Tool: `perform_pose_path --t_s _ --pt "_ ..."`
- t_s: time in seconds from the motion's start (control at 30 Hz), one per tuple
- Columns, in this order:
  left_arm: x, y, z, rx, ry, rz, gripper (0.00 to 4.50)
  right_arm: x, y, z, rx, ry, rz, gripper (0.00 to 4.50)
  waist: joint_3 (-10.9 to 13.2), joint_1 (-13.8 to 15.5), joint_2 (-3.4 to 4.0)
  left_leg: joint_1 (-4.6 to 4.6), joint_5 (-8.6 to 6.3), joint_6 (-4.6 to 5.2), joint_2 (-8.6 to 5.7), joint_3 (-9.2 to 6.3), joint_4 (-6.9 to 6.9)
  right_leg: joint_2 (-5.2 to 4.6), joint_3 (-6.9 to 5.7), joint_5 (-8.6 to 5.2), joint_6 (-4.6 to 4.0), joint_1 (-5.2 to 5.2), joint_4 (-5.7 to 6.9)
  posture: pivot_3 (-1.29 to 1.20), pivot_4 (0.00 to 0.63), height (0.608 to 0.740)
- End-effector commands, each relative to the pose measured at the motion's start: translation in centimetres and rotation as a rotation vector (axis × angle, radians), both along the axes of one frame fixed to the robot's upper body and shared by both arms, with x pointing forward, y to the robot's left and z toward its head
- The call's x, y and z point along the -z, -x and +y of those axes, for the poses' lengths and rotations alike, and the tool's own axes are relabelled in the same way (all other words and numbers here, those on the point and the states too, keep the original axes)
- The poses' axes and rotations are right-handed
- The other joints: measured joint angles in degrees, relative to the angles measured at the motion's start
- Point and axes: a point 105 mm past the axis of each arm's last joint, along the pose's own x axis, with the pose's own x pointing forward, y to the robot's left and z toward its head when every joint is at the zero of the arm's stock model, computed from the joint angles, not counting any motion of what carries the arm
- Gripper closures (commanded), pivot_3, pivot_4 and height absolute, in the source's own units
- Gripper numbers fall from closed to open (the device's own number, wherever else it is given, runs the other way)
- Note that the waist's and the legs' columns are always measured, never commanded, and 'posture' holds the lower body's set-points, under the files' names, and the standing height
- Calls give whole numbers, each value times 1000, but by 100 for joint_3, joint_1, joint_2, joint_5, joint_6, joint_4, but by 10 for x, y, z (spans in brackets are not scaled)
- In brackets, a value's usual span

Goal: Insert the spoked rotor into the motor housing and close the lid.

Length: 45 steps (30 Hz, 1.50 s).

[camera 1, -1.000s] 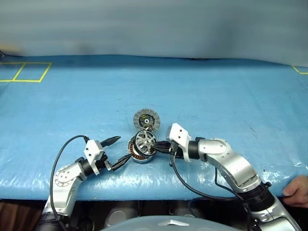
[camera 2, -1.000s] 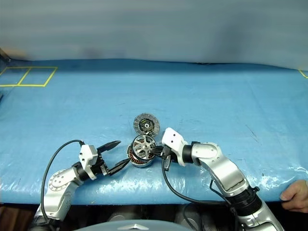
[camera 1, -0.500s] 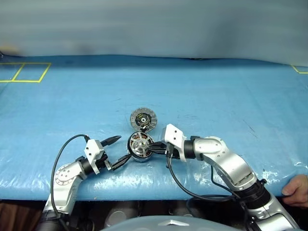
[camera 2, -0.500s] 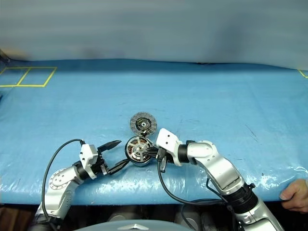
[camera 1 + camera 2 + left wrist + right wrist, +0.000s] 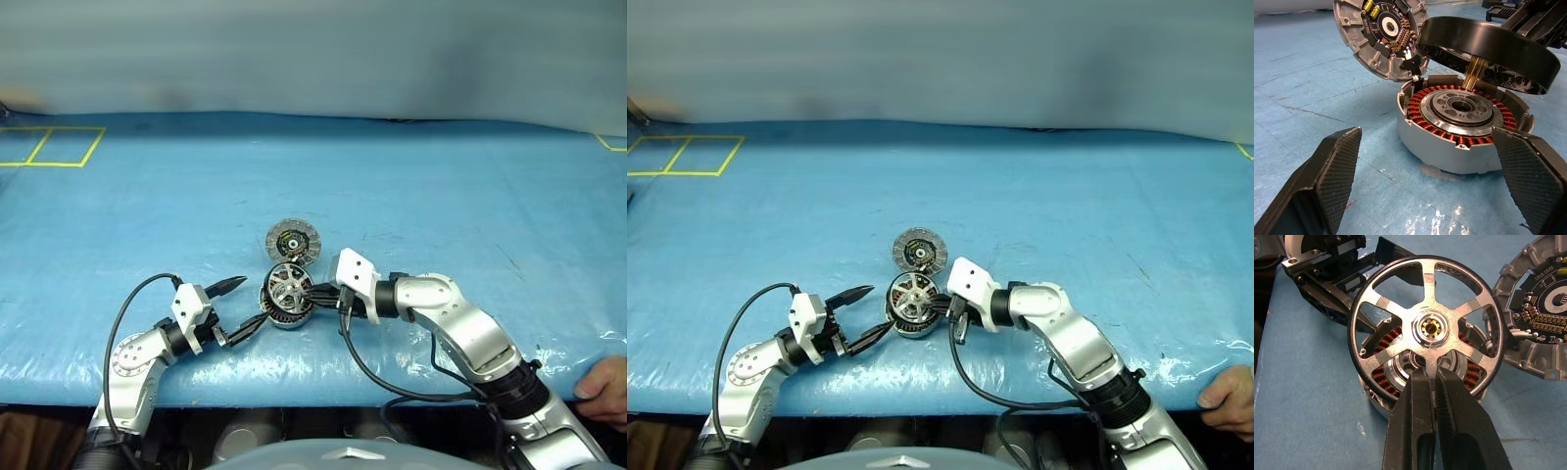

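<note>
**Two grippers flank the housing as the rotor hangs above it**

Two black fingers of the right gripper (image 5: 1436, 382) are pinched shut on a silver spoke of the spoked rotor (image 5: 1428, 328), just under its hub. The rotor hangs over the motor housing (image 5: 1464, 122), tilted, its right edge lower than its left, with the brass shaft (image 5: 1473, 73) reaching down toward the silver hub inside the copper windings. From the left wrist view there is clear air between the rotor's dark rim and the housing wall, so I judge it not yet seated.

What the coming move turns on is the shaft's line against the housing's centre bore: the rotor sits almost straight above the cup, so what remains looks like levelling it and going down along the shaft's axis. The right arm, coming in from the right, is the one placed to do it.

The left gripper (image 5: 238, 308) stands fully open and empty on the near-left side, one finger tip close beside the housing wall and the other spread well off it, ready to steady it.

The lid (image 5: 293, 241) lies open on the far side, joined at the housing's edge, circuit face up, leaving the top free. The blue table cover (image 5: 441, 196) is bare on every side, while a person's hand (image 5: 605, 387) rests at the near right edge, well apart.
</note>
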Motion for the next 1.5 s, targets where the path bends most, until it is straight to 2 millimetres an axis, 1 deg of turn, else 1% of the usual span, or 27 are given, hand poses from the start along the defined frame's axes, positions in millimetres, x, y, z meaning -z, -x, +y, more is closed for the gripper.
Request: perform_pose_path --t_s 0.03,0.1,0.23,0.37,0.5,0.77,1.0,1.2,1.37,1.5 --pt "-1 -1 1 -5 -4 -15 0 -8 0 5 -30 -16 -36 4479 0 2 0 0 0 0 0 0 0 0 0 0 0 0 0 0 150 740" --pt "-1 -1 1 -6 -4 -16 0 -8 1 4 -33 -14 -34 4479 0 2 0 0 0 0 0 0 0 0 0 0 0 0 -1 0 150 740" --pt "-1 -2 0 -9 -4 -18 0 -9 3 6 -51 -21 -29 3501 0 3 0 0 0 0 0 0 0 0 0 0 0 0 0 0 150 740" --pt "-1 -2 0 -9 -3 -19 0 -11 2 7 -48 -37 -37 3501 0 3 0 0 0 1 0 0 0 0 0 0 0 0 0 0 150 740" --pt "-1 -1 0 -8 -3 -17 0 -20 -1 9 -27 -81 -55 3501 0 3 0 0 0 0 0 0 0 0 0 0 0 0 0 0 150 740" --pt "-2 -1 1 -8 -3 -19 0 -29 -2 13 -26 -127 -68 3501 0 4 0 0 0 0 0 0 0 0 0 0 0 0 0 0 150 740" --pt "-2 0 2 -11 1 -15 0 -22 -6 26 -35 -134 -47 3501 0 0 0 0 0 0 0 0 0 1 0 0 0 0 0 0 150 740" --pt "-2 2 5 -18 -1 -10 0 -19 1 38 -91 -137 -29 3501 0 -12 0 0 0 -1 0 0 -1 1 1 0 -1 -1 0 0 150 740" --pt "-1 3 5 -23 -2 -7 0 -7 1 36 -96 -76 -38 3501 0 -12 -1 1 0 0 -1 0 0 1 1 0 0 -1 0 0 150 740" --pt "0 4 6 -24 -1 -1 0 -1 -6 30 -78 12 -120 3501 -1 -10 -1 2 0 -1 -1 0 0 2 1 0 0 0 1 0 150 740"
